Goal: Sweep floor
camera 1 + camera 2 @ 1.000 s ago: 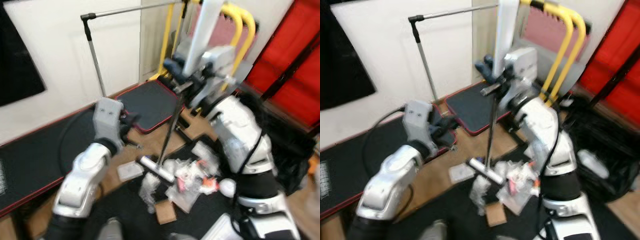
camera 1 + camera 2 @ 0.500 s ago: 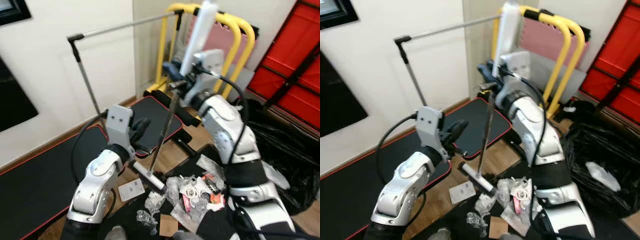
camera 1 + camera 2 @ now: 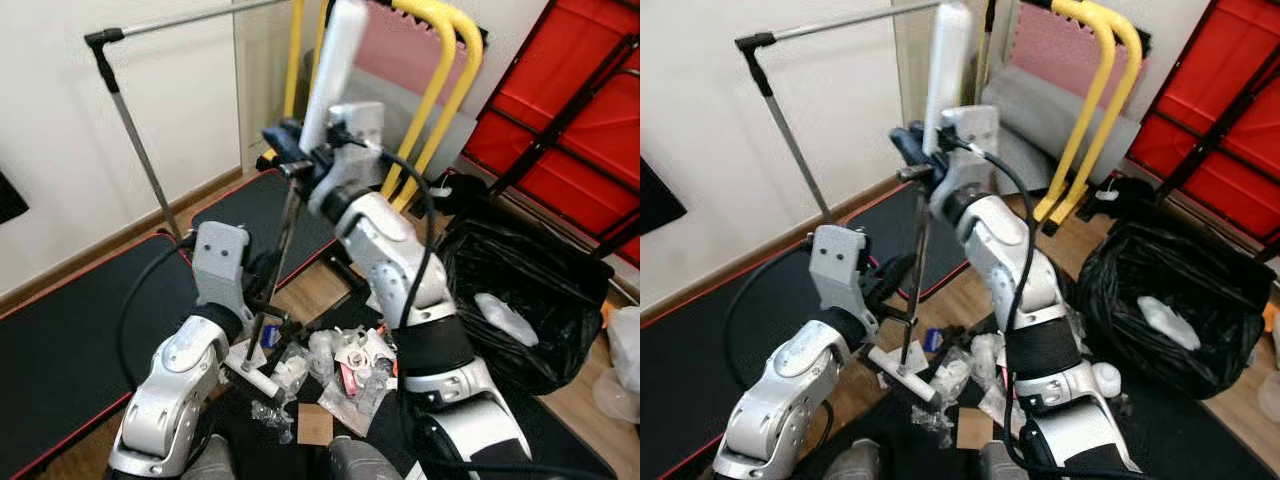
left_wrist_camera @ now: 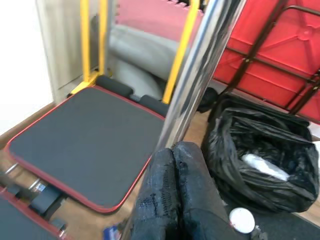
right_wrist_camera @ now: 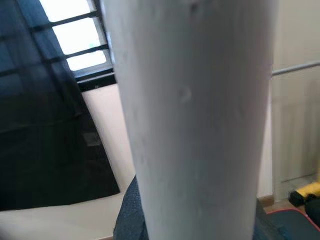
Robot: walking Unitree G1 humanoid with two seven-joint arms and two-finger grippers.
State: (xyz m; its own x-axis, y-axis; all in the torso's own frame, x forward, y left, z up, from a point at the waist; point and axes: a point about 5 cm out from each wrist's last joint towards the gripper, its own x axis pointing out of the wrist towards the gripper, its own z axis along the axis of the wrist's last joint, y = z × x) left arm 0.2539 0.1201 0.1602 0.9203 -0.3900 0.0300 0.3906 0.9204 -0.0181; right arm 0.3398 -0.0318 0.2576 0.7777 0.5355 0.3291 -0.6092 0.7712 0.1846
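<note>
Only the right hand was on the thin metal broom pole (image 3: 280, 260), up high; left hand (image 3: 262, 275) lower, beside it. Its white head (image 3: 252, 380) sat beside a pile of plastic wrappers (image 3: 345, 370), crumpled black bin bag (image 3: 525, 300) nearby.

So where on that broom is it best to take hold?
One-handed on the broom handle: the right hand high, by the white grip, and the left hand off the thin metal shaft. The pole leans, so that hold likely steers the head.
</note>
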